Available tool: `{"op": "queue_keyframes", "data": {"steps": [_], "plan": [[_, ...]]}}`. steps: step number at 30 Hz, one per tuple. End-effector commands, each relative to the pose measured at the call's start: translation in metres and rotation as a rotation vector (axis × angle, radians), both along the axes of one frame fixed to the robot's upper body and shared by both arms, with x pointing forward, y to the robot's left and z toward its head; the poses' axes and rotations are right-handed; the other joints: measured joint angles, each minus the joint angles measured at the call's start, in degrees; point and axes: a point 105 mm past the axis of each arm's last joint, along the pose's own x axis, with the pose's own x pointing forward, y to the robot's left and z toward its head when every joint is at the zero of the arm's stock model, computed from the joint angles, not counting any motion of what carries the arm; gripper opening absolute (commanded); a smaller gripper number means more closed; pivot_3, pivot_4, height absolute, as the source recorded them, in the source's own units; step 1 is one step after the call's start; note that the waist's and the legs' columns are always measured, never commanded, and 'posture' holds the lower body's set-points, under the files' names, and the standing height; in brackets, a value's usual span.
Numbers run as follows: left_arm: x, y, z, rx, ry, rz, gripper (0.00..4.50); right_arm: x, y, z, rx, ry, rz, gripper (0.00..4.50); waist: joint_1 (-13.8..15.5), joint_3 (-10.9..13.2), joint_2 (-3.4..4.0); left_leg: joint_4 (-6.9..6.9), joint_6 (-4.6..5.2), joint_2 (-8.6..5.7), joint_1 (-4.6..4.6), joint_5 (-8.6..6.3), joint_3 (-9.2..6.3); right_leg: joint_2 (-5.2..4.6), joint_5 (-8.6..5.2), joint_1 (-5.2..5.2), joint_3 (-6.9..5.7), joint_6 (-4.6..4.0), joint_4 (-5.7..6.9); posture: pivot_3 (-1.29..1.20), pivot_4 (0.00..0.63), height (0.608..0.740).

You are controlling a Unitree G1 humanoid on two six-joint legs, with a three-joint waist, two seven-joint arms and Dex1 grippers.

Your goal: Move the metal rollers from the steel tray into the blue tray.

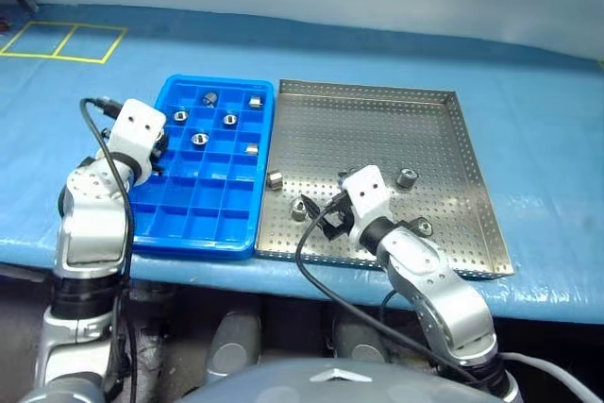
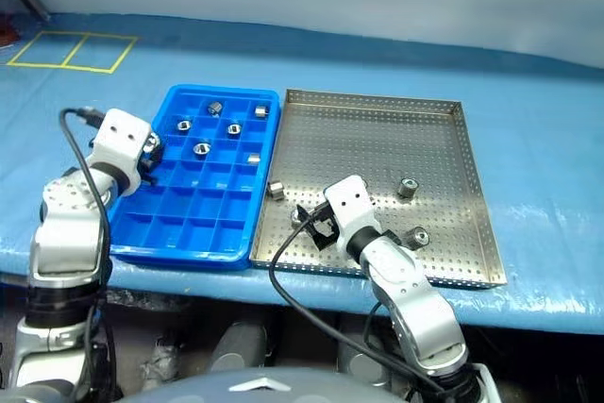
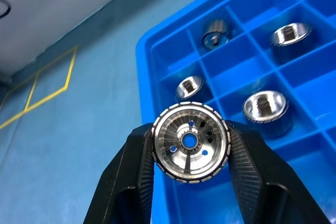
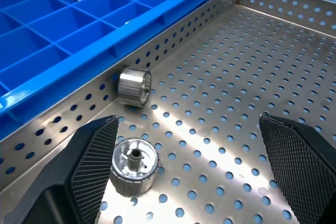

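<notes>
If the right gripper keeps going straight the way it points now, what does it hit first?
Probably the roller standing on the steel tray close to one open finger of the right gripper. Beyond it lies a second roller against the tray's rim. Depth is hard to judge.

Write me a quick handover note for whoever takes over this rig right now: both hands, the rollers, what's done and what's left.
Left hand: shut on a roller, held over the blue tray at its left side.
Right hand: open, empty, low over the steel tray beside a roller.
Done: six rollers sit in the blue tray's upper compartments.
Left: place the held roller, then move the five remaining in the steel tray, two near its left rim, two toward its right, one mostly hidden behind the right hand.
</notes>
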Motion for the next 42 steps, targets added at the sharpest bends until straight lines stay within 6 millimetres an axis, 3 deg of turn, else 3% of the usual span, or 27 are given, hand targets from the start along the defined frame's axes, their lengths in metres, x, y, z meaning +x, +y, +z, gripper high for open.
{"op": "queue_keyframes", "data": {"steps": [1, 8, 18, 22, 28, 30, 33, 36, 39, 42], "plan": [[-0.011, 0.006, 0.002, 0.009, -0.024, 0.074, 1.72, 0.000, 0.006, 0.010, 0.026, -0.039, 0.031, 4.50, 0.21, 0.00, 0.00, -0.01, -0.02, -0.01, 0.03, 0.02, -0.01, 0.00, 0.00, 0.01, 0.01, 0.00, 0.01, 0.12, 0.150, 0.740], [-0.013, 0.012, -0.016, 0.083, 0.042, 0.100, 1.72, -0.001, 0.005, 0.010, 0.023, -0.036, 0.029, 4.50, 0.47, 0.00, 0.00, -0.10, -0.20, 0.06, 0.10, 0.20, 0.00, 0.15, 0.10, 0.02, -0.04, -0.18, 0.01, 0.12, 0.150, 0.740], [0.003, 0.009, -0.005, 0.118, 0.010, 0.084, 1.72, -0.004, -0.001, 0.009, 0.020, -0.032, -0.009, 4.50, 0.27, 0.00, -0.01, -0.22, -0.22, 0.06, 0.12, 0.22, 0.04, 0.15, 0.11, -0.03, 0.00, -0.21, -0.01, 0.06, 0.150, 0.740], [0.003, 0.015, -0.012, 0.164, 0.072, 0.092, 1.72, -0.005, -0.002, 0.009, 0.024, -0.032, -0.023, 4.50, -0.54, 0.00, -0.01, -0.31, -0.23, 0.07, 0.12, 0.23, 0.05, 0.15, 0.10, -0.06, 0.00, -0.24, -0.03, 0.05, 0.150, 0.740], [0.000, 0.015, -0.019, 0.193, 0.148, 0.074, 3.73, -0.006, -0.004, 0.009, 0.027, -0.033, -0.040, 4.50, -1.34, 0.00, -0.01, -0.41, -0.23, 0.07, 0.13, 0.23, 0.08, 0.14, 0.09, -0.11, 0.02, -0.26, -0.04, 0.04, 0.150, 0.740], [0.004, 0.000, -0.011, 0.115, 0.116, 0.025, 4.42, -0.006, -0.005, 0.009, 0.027, -0.034, -0.048, 4.50, -1.47, 0.00, 0.00, -0.43, -0.23, 0.07, 0.16, 0.23, 0.08, 0.14, 0.08, -0.10, 0.02, -0.26, -0.04, 0.03, 0.150, 0.740], [0.015, -0.058, 0.017, -0.200, 0.008, -0.206, 4.47, -0.006, -0.006, 0.010, 0.029, -0.034, -0.059, 4.50, -0.51, 0.00, -0.02, -0.40, -0.21, 0.04, 0.16, 0.24, 0.05, 0.07, 0.08, -0.02, -0.05, -0.26, -0.07, 0.02, 0.150, 0.740], [0.015, -0.115, 0.054, -0.474, -0.071, -0.543, 4.47, -0.006, -0.007, 0.010, 0.030, -0.034, -0.067, 4.50, -0.45, 0.03, -0.23, -0.32, -0.08, 0.02, 0.05, 0.34, -0.02, -0.12, 0.15, 0.08, -0.17, -0.13, -0.19, 0.01, 0.150, 0.740], [0.012, -0.146, 0.077, -0.592, -0.075, -0.782, 4.47, -0.006, -0.009, 0.010, 0.032, -0.036, -0.081, 4.50, -1.74, 0.05, -0.26, -0.28, -0.07, -0.04, -0.01, 0.37, 0.07, -0.09, 0.24, -0.03, -0.13, -0.12, -0.22, -0.01, 0.150, 0.740], [0.000, -0.170, 0.084, -0.619, 0.000, -1.010, 4.47, -0.006, -0.010, 0.010, 0.031, -0.037, -0.090, 4.50, -2.78, 0.05, -0.25, -0.48, -0.15, 0.01, 0.16, 0.42, 0.18, -0.03, 0.25, -0.03, -0.11, -0.23, -0.20, -0.01, 0.150, 0.740]]}}
